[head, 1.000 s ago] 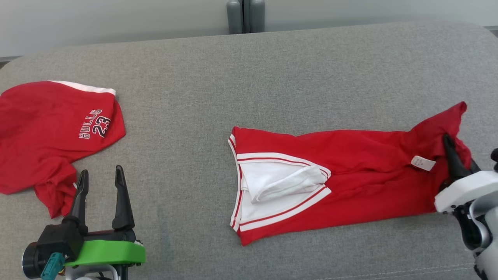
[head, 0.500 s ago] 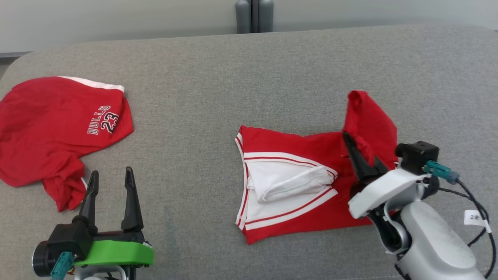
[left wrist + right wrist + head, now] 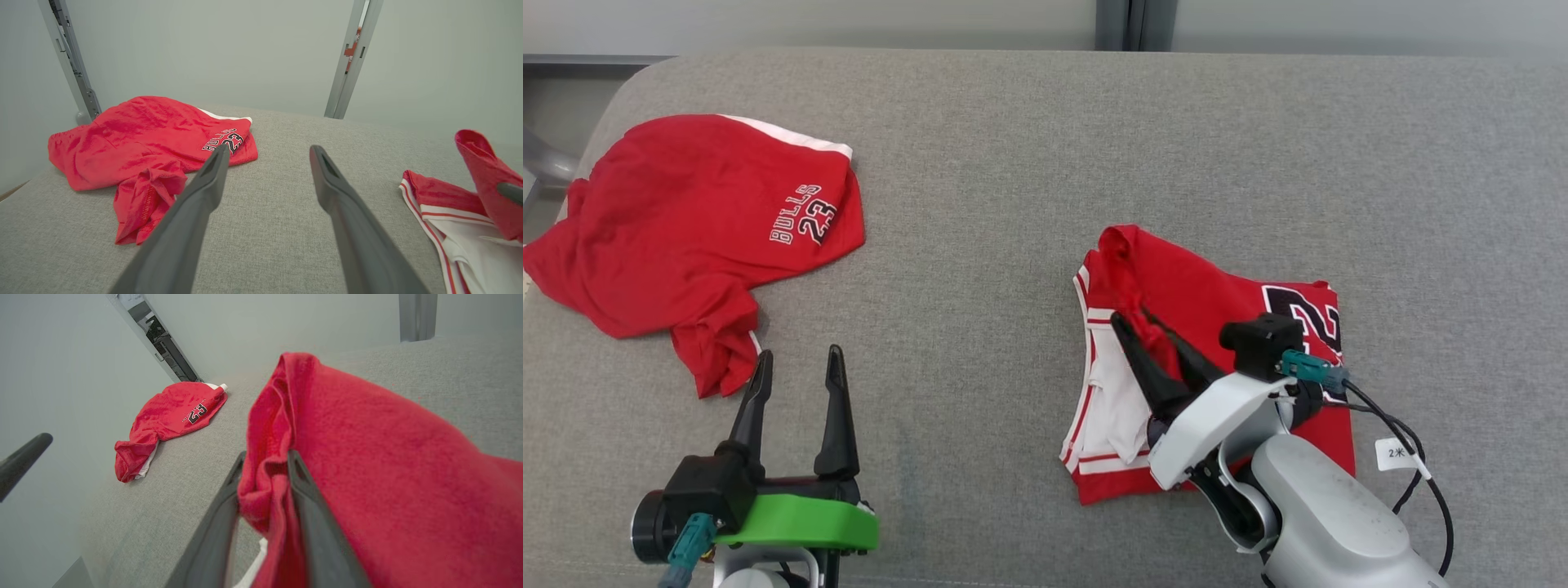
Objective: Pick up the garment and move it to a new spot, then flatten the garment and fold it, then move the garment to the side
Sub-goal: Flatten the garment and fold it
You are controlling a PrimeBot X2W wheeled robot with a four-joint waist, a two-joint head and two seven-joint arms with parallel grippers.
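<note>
At four o'clock on the grey cushion (image 3: 1013, 163), the half-folded red garment (image 3: 1209, 286) looks soft and light, best held by a hem, where the jaws of the right gripper (image 3: 1134, 320) pinch its bunched edge; the left gripper (image 3: 799, 353) has its jaws open.

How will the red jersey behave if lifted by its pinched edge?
Probably floppy: the jersey bunches in the right gripper and drapes over itself. Likely light: one pinch holds a flap up. Its layers may shift when pushed.
</note>
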